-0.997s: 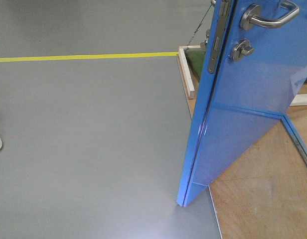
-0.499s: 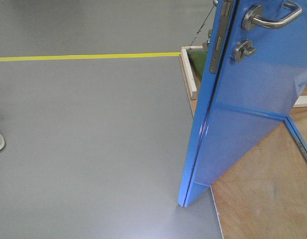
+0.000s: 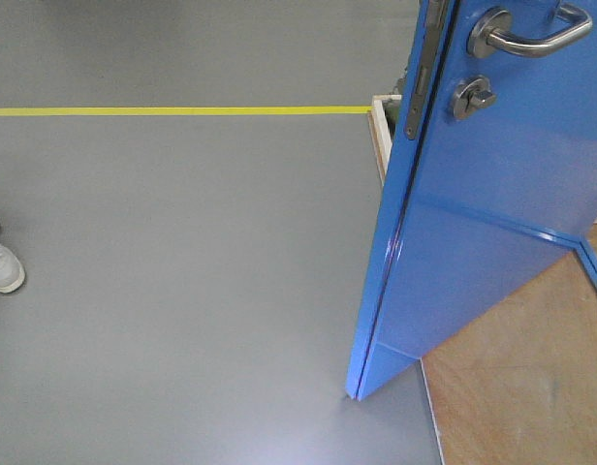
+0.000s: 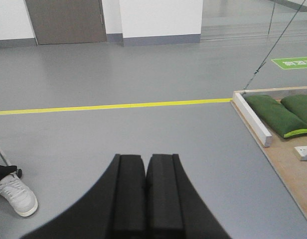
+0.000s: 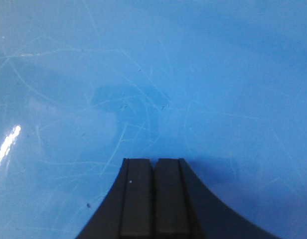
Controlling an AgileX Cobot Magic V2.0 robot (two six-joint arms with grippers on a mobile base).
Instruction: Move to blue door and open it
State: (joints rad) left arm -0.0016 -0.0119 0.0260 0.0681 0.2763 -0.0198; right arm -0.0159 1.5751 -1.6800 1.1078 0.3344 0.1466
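Blue door (image 3: 492, 223), front view: a tall glossy panel standing ajar at the right of frame, its free edge swung out over the grey floor (image 3: 182, 271) and its lower corner just off the plywood platform (image 3: 521, 397). The panel looks rigid and fairly heavy, so it should turn on its hinges as one piece and not flex. Its lacquered face, lightly scratched in the right wrist view, offers smooth fingers little friction. The silver lever handle (image 3: 531, 34) is the natural hold. The round thumb-turn lock (image 3: 471, 97) below it and the latch plate (image 3: 420, 82) on the edge are poor grips, though the edge itself could be hooked or pushed. The right gripper (image 5: 154, 162) faces the blue surface at close range, its fingers (image 5: 137, 194) pressed together on nothing; whether the tips touch the panel cannot be told. The left gripper (image 4: 145, 159) points out over open floor, its fingers (image 4: 131, 194) likewise closed and empty. Surroundings: a yellow line (image 3: 182, 110) crosses the floor, and a white wooden frame (image 4: 252, 118) borders the platform. Green sandbags (image 4: 273, 114) lie inside the frame, and a taut cable (image 4: 268, 47) rises from it. A white sneaker (image 3: 3, 266) at far left marks a bystander, well apart from the door's swing path.
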